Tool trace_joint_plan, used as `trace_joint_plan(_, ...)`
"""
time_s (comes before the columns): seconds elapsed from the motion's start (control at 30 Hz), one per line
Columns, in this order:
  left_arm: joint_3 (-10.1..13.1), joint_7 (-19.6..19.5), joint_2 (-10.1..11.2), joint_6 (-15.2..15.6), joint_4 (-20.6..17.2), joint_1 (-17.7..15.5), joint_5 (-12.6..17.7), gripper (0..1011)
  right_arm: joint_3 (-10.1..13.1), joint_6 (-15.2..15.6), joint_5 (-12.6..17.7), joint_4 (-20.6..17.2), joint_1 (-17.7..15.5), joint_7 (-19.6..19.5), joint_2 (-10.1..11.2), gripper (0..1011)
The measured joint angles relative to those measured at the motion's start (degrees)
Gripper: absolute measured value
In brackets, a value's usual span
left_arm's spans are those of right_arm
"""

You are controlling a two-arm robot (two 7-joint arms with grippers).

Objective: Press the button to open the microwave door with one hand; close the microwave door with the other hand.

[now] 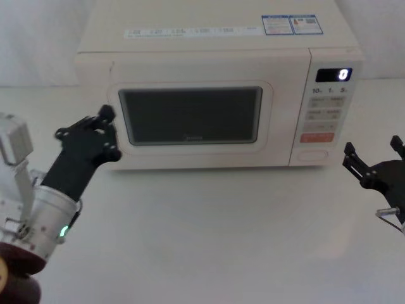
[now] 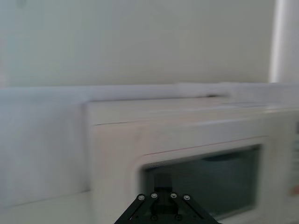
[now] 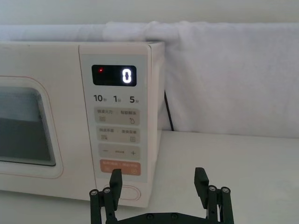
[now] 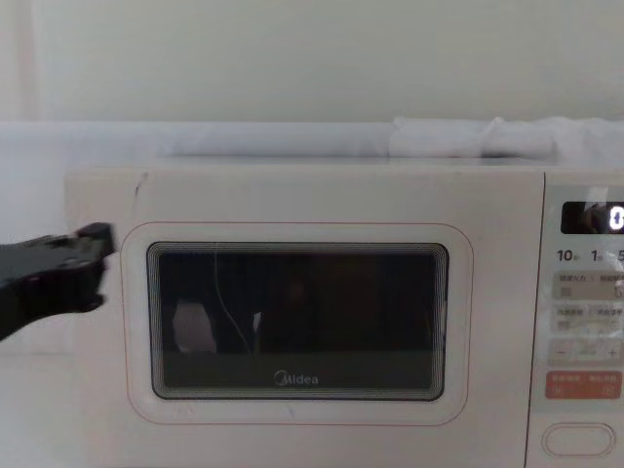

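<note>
At the lower left of the head view the left gripper (image 1: 95,130), black angular plastic on a silver cylindrical wrist with a glowing green ring, reaches up to the left edge of the microwave door (image 1: 190,117), its fingers drawn close together with nothing between them; whether it touches the door I cannot tell. At the right edge of that view the black right gripper (image 1: 373,155) hangs above the white tabletop (image 1: 215,234), fingers spread apart and empty, just in front of the keypad side. Beyond them the large cream-white door with its dark rounded window sits flush with the oven body, in the middle of the frame. The wide pill-shaped cream-white button (image 1: 312,154) lies at the bottom of the narrow keypad panel (image 1: 326,107), under the orange-red rectangular key (image 1: 316,137)
</note>
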Motion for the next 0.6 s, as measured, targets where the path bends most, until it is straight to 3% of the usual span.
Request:
trace_joint_plan(0.2, -3.53, 3.51, -0.9, -0.51, -0.04, 2.64, 2.05, 0, 0.0, 0.0, 0.0, 0.0, 0.0, 0.0, 0.0, 1000)
trace_joint_plan(0.6, -7.89, 5.85, -3.47, -0.67, 2.24, 4.74, 3.15, 0, 0.0, 0.0, 0.0, 0.0, 0.0, 0.0, 0.0, 1000)
